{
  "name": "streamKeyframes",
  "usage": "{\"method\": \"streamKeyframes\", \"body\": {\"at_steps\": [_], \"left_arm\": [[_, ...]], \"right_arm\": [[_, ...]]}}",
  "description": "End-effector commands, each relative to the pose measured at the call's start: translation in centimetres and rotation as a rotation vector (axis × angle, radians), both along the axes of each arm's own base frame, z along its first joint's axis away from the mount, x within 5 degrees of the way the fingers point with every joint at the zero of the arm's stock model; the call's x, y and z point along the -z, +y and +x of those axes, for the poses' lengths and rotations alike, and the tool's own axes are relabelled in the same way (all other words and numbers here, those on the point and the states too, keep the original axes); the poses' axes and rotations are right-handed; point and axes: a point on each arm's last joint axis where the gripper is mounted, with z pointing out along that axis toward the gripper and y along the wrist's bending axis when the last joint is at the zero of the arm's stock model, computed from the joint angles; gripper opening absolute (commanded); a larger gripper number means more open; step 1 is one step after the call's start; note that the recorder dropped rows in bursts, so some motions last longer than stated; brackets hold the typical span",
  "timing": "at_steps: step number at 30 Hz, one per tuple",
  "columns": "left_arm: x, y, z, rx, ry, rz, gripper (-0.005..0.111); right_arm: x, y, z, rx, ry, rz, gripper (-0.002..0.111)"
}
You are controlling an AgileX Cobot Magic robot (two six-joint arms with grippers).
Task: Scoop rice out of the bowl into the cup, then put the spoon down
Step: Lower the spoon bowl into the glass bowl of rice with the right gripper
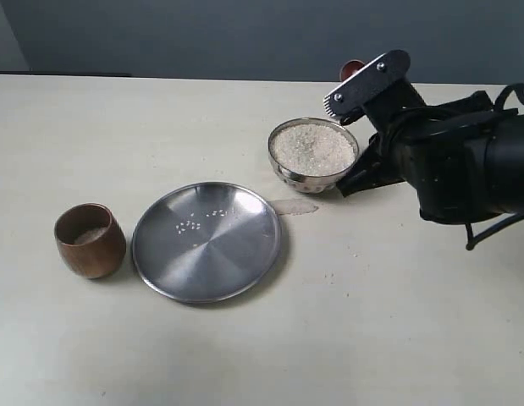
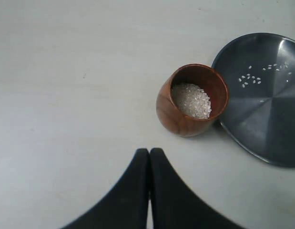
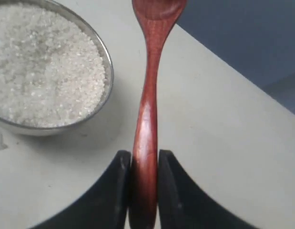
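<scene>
- Right end effector (image 3: 145,160): clamped on the handle of the spoon (image 3: 148,95), low on the shaft, the jaws pressing it from both sides. The head points away from the wrist, and the part of it we can see carries no grains.
- The spoon sits just beside the bowl (image 1: 289,176), outside its rim, on the side away from the cup (image 1: 90,249).
- The bowl is heaped almost to the rim with rice (image 1: 312,148).
- The plate (image 1: 219,262) lies between bowl and cup. The cup is well apart from the bowl and has a shallow layer of grains in it.
- Left end effector (image 2: 149,155): closed on nothing, hanging over the counter (image 1: 372,321) near the cup, far from the bowl.

We judge the step in hand to be another scoop.
- Swing the head over the rim and tip it down.
- Enter the heap shallow, near the bowl's edge.
- Level the head before lifting.
- Take a modest load. Stray grains on the plate suggest the carry from the bowl spills.
- Keep the grip firm so the thin handle does not roll between the jaws.
</scene>
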Motion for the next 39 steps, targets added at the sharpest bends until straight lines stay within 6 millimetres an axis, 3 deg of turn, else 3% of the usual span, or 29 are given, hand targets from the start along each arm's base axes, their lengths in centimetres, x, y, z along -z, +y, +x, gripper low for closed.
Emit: {"method": "streamKeyframes", "body": {"at_steps": [1, 6, 19, 30, 39], "left_arm": [[0.0, 0.0, 0.1, 0.001, -0.010, 0.003, 0.000], [0.0, 0.0, 0.1, 0.001, -0.010, 0.003, 0.000], [0.0, 0.0, 0.1, 0.001, -0.010, 0.002, 0.000], [0.0, 0.0, 0.1, 0.001, -0.010, 0.002, 0.000], [0.0, 0.0, 0.1, 0.001, -0.010, 0.002, 0.000]], "right_arm": [[-0.9, 0.8, -0.8, -0.033, 0.008, 0.244, -0.001], [-1.9, 1.5, -1.5, -0.086, 0.017, 0.379, -0.001], [-2.6, 1.3, -1.8, -0.095, 0.002, 0.399, -0.001], [-2.5, 0.6, -1.6, -0.125, -0.022, 0.233, -0.001], [-2.6, 0.3, -1.5, -0.097, -0.034, 0.205, -0.001]]}}
